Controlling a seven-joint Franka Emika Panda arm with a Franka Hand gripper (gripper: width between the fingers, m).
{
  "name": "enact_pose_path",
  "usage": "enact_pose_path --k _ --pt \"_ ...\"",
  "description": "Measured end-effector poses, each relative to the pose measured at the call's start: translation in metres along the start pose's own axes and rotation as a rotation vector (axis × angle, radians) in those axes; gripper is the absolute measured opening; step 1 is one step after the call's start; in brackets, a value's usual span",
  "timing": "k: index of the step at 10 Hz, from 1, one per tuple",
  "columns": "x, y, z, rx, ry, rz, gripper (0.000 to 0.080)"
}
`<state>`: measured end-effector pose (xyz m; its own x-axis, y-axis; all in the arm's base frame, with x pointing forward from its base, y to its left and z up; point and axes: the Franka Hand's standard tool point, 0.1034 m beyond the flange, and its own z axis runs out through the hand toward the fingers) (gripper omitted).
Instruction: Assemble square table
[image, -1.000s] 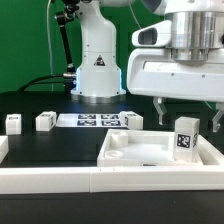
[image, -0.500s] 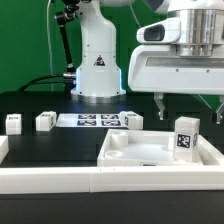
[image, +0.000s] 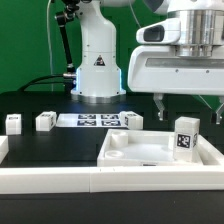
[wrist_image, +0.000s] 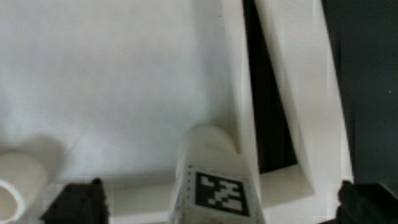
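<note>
The arm comes down from above at the exterior view's right, its wrist vertical and the hand pointing straight at the table. The hand is spread wide and holds nothing. Its two dark fingers hang on either side of an upright leg, clear of it on both sides, with their tips about level with the leg's top. That leg stands with its tag facing the camera on the square table top, a white rimmed tray lying near the front at the exterior view's right. The wrist view looks down on the leg between the two fingertips, with the square table top spreading pale beneath. Three more legs sit loose farther back, on either side of the marker board, and the arm's white base rises behind it.
</note>
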<state>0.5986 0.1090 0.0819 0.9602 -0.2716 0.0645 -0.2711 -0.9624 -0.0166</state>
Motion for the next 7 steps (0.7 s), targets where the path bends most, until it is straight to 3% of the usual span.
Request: enact_pose_path --k 5,7 --pt "-0.018 0.015 -0.002 -0.003 -0.023 -0.223 0.0649" --pt "-0.017 0.014 0.0 -0.004 -0.024 -0.221 0.0649"
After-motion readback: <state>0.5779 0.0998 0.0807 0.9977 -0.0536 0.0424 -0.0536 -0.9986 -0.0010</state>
